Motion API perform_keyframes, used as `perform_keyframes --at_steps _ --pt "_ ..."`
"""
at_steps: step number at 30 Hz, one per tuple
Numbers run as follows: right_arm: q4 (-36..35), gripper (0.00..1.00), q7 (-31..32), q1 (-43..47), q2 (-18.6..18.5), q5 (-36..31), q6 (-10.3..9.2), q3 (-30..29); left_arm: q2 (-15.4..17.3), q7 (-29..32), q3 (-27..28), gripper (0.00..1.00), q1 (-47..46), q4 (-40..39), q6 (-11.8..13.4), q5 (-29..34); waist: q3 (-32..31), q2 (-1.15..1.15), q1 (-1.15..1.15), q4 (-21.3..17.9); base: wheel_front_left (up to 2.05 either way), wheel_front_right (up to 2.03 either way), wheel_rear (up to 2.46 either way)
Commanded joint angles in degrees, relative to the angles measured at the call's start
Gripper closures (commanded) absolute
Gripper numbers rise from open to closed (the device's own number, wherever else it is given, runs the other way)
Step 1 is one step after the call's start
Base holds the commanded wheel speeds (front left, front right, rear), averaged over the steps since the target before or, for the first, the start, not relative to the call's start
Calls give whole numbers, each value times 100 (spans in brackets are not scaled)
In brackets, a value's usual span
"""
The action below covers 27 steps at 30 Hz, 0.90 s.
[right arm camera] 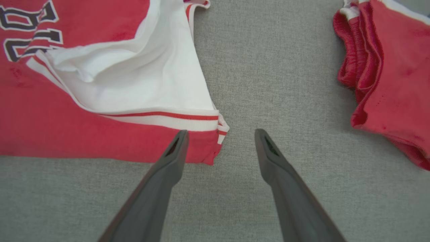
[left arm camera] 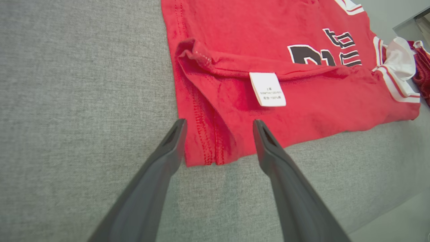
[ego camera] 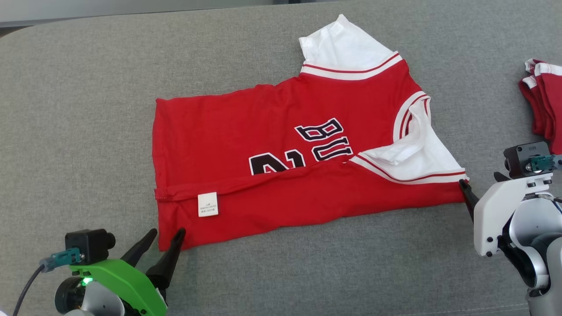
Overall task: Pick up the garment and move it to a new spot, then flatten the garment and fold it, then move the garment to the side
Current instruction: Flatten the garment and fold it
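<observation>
The red garment point(ego camera: 281, 175) with white sleeves lay in the middle of the head view on a grey fabric surface point(ego camera: 88, 87). Its lower edge was folded up over the black lettering, and a white label point(ego camera: 207, 204) showed on that fold.

The left end effector point(ego camera: 167, 231) sat at the garment's lower left corner with its jaws spread wide and nothing clamped. In the left wrist view point(left arm camera: 219, 122) one finger was just beside the hem and the other over the red cloth. Its green wrist housing filled the lower left of the frame, fingers pointing up and right.

The right end effector point(ego camera: 479, 180) was also wide open at the garment's lower right corner. In the right wrist view point(right arm camera: 220, 131) one finger lay over the red corner, the other over bare fabric. Its white housing stood at the right edge.

A second red pile point(ego camera: 542, 101) lay at the upper right.
</observation>
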Motion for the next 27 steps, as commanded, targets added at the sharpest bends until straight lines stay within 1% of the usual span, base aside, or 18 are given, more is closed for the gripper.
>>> perform_keyframes --at_steps 1,7,14,20,23,24,25,26,27 --pt "74 0 52 -49 2 -16 -5 -3 -41 14 -17 0 -106 4 -34 14 56 0 0 44 0 0 0" --pt "290 0 251 -12 -43 85 -5 -40 -124 50 -87 0 -199 83 -96 -23 139 0 0 74 0 0 0" --pt "381 0 315 -3 -33 17 -6 -75 -160 92 -162 0 -308 208 -144 9 179 0 0 68 0 0 0" --pt "499 0 428 -33 -70 84 -6 45 -91 321 -295 0 -347 408 -176 18 236 0 0 42 0 0 0" --pt "613 0 504 -84 -24 110 -5 129 -138 423 -395 0 -382 589 -243 18 274 0 0 42 0 0 0" --pt "654 0 505 -103 27 162 -5 125 -168 438 -408 9 -407 638 -263 -14 281 0 0 44 0 0 0" --pt "692 41 495 -133 96 204 -4 117 -186 431 -419 50 -449 710 -296 -13 286 0 0 47 0 0 0" --pt "711 66 451 -160 123 227 -4 117 -197 418 -426 71 -486 772 -315 9 288 0 0 50 0 0 0" --pt "756 100 420 -196 168 262 -4 91 -218 393 -432 100 -528 849 -339 29 280 0 0 50 0 0 0"
